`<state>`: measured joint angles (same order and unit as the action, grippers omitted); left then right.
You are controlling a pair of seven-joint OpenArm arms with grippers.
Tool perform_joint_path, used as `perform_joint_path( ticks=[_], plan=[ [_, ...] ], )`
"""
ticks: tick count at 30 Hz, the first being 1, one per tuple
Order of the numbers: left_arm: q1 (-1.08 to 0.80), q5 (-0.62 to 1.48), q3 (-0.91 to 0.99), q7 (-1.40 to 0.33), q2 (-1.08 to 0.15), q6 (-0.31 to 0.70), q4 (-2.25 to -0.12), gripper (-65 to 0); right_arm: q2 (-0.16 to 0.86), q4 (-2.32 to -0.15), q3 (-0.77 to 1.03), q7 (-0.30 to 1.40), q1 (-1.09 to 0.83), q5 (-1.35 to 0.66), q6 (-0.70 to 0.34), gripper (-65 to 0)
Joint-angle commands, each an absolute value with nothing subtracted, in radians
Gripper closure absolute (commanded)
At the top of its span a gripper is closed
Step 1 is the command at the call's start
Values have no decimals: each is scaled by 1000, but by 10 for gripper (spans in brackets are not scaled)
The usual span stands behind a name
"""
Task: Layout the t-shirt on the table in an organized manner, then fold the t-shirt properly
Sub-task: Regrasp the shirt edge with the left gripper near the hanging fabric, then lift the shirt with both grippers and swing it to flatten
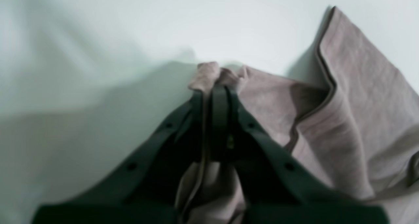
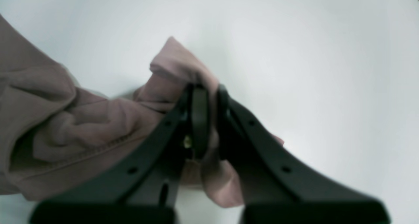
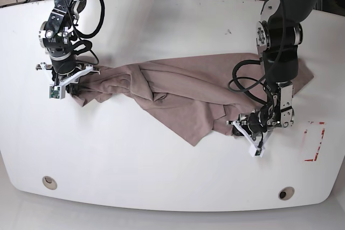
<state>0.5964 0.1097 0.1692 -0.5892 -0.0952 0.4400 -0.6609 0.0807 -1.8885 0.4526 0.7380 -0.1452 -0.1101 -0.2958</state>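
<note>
Both grippers, left (image 1: 216,86) and right (image 2: 204,88), are clamping the rumpled shirt (image 3: 183,92); spreading unfinished, folding not yet begun.

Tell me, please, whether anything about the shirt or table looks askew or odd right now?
The t-shirt is not flat: it lies twisted and bunched across the table, stretched between the left gripper and right gripper, both pinching cloth. Nothing looks damaged.

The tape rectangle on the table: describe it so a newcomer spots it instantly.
Start at the white table in the base view. The red-white tape rectangle sits beside the right pincer, past the t-shirt. Unlike the round grommet holes, it is angular and red.
</note>
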Motion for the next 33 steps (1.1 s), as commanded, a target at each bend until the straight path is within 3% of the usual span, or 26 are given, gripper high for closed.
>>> perform_joint_path(
  ticks=[1, 10, 19, 33],
  plan=[
    [611, 116, 182, -590, -113, 433, -740, 0, 91, -1910, 456, 710, -124, -119, -295, -2],
    [573, 116, 262, -730, -130, 441, -993, 0, 99, -1905, 461, 708, -77, -114, -295, -2],
    [558, 116, 298, -875, -163, 561, -1245, 0, 101, -1905, 461, 708, -19, -114, -295, -2],
    [651, 116, 440, -1087, -206, 638, -1558, 0, 131, -1905, 450, 708, 154, -117, -295, -2]
  ],
)
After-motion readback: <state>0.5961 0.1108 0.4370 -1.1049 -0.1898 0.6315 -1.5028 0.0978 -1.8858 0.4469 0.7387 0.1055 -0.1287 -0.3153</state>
